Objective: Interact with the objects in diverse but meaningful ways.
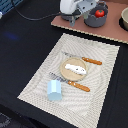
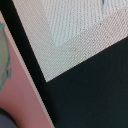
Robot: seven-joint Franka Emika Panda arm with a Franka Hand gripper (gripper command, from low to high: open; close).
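Observation:
The toy kitchen set's pink board (image 1: 107,31) lies at the back of the black table. On it stands a grey pot (image 1: 95,21) with a small red tomato (image 1: 100,13) inside. My white gripper (image 1: 74,18) hangs over the board just to the exterior view's left of the pot, and its fingers are too blurred to read. A white flat piece (image 1: 76,68) rests on a round wooden plate (image 1: 64,71) in the middle of a beige placemat (image 1: 102,70). The pale blue cup (image 1: 54,90) stands on the left, nearer part of the mat. The wrist view shows only the placemat corner (image 2: 80,35), the pink board edge (image 2: 20,95) with blurred objects on it, and the black table (image 2: 95,95).
Two utensils with orange-brown handles flank the plate, one behind it (image 1: 91,61) and one in front (image 1: 76,84). A bowl (image 1: 124,18) sits at the board's far end, at the exterior view's right edge. A dark cable runs across the back of the table.

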